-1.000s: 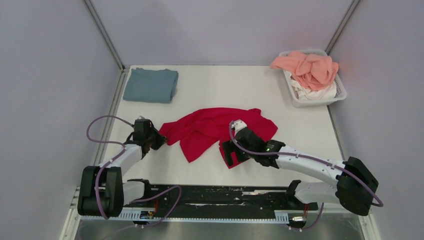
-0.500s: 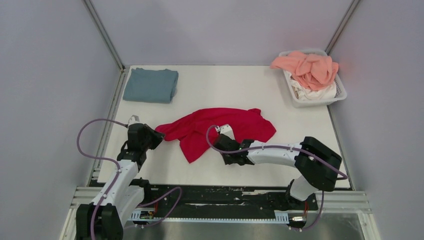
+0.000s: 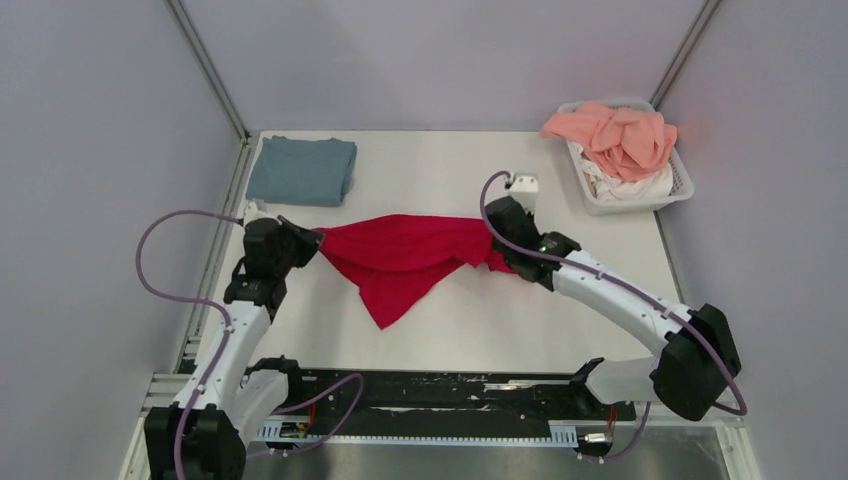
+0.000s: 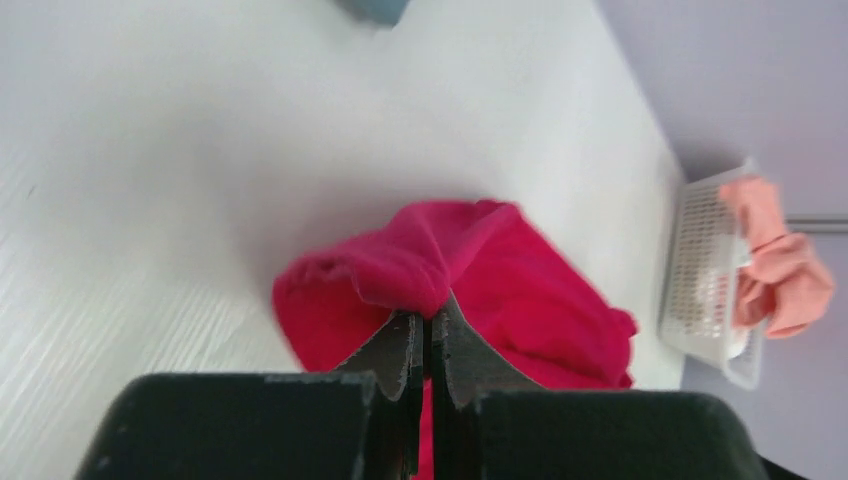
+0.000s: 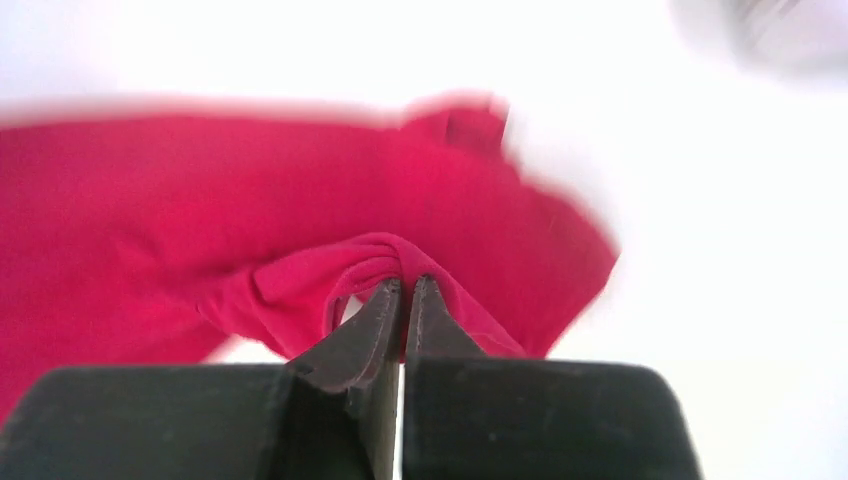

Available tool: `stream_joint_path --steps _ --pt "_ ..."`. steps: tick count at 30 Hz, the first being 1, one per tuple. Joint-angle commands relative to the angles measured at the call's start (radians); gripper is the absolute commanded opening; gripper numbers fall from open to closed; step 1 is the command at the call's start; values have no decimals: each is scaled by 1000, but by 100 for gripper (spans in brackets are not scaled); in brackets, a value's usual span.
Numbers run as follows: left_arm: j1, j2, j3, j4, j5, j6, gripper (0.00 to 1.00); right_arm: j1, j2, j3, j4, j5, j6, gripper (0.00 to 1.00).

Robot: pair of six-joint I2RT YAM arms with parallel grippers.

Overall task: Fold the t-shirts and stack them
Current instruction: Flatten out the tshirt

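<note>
A crimson red t-shirt (image 3: 405,255) hangs stretched between my two grippers above the middle of the table, its lower part drooping to a point. My left gripper (image 3: 312,240) is shut on the shirt's left end; the left wrist view shows red cloth (image 4: 470,270) bunched at the closed tips (image 4: 430,325). My right gripper (image 3: 497,248) is shut on the right end, with a fold of the red shirt (image 5: 300,230) pinched at its tips (image 5: 405,288). A folded blue-grey t-shirt (image 3: 302,169) lies at the back left.
A white slatted basket (image 3: 678,190) stands at the back right with a salmon pink t-shirt (image 3: 615,133) heaped over a white one (image 3: 630,185). Metal frame posts (image 3: 208,68) rise at the back corners beside grey walls.
The right gripper closed on the red shirt's right side and swung back and right. The left gripper lifted away with its end. The crumpled shirt is now pulled taut between them.
</note>
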Motion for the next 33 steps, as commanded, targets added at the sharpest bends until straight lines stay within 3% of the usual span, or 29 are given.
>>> stream_joint_path --steps 1,9,15,27,30,33 --pt "-1 21 237 7 -45 -6 0 -77 -82 227 126 178 -195 0" --pt "-1 -76 513 -112 -123 75 0 -95 -267 425 237 124 -477 0" --pt "0 -197 693 -193 -65 140 0 -96 -418 578 247 -159 -567 0" --pt "0 -264 1051 -327 202 183 0 -96 -443 957 127 -599 -583 0" --pt "0 -270 1084 -339 222 168 0 -96 -405 1036 107 -612 -596 0" --pt "0 -277 1072 -355 191 158 0 -96 -378 1065 112 -532 -629 0"
